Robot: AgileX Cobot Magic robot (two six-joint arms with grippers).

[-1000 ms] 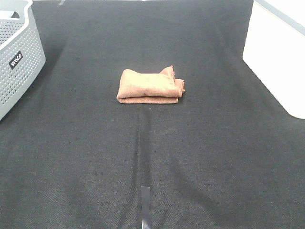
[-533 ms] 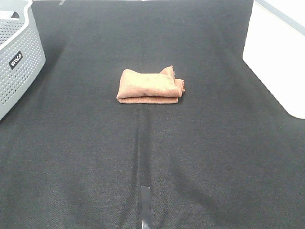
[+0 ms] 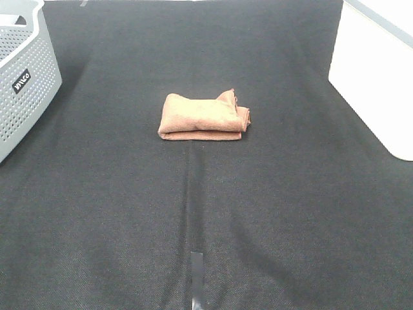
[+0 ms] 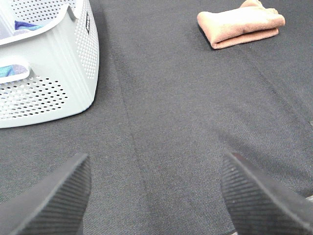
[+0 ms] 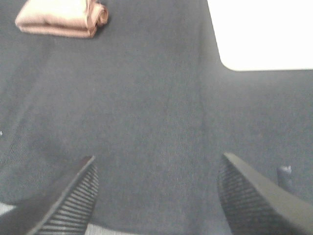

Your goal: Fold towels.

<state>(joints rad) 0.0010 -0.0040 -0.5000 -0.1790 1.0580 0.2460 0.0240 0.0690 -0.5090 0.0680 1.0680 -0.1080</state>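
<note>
The reddish-brown towel (image 3: 202,117) lies folded into a small thick bundle on the black cloth near the middle of the table. It also shows in the left wrist view (image 4: 240,23) and in the right wrist view (image 5: 61,16). No white tag shows. Neither arm appears in the exterior view. My left gripper (image 4: 155,196) is open and empty, high over bare cloth, well away from the towel. My right gripper (image 5: 156,196) is open and empty too, far from the towel.
A grey perforated laundry basket (image 3: 19,77) stands at the left edge and holds coloured cloth in the left wrist view (image 4: 54,73). A white block (image 3: 377,77) stands at the right edge, also seen in the right wrist view (image 5: 264,34). A tape strip (image 3: 197,279) marks the front centre.
</note>
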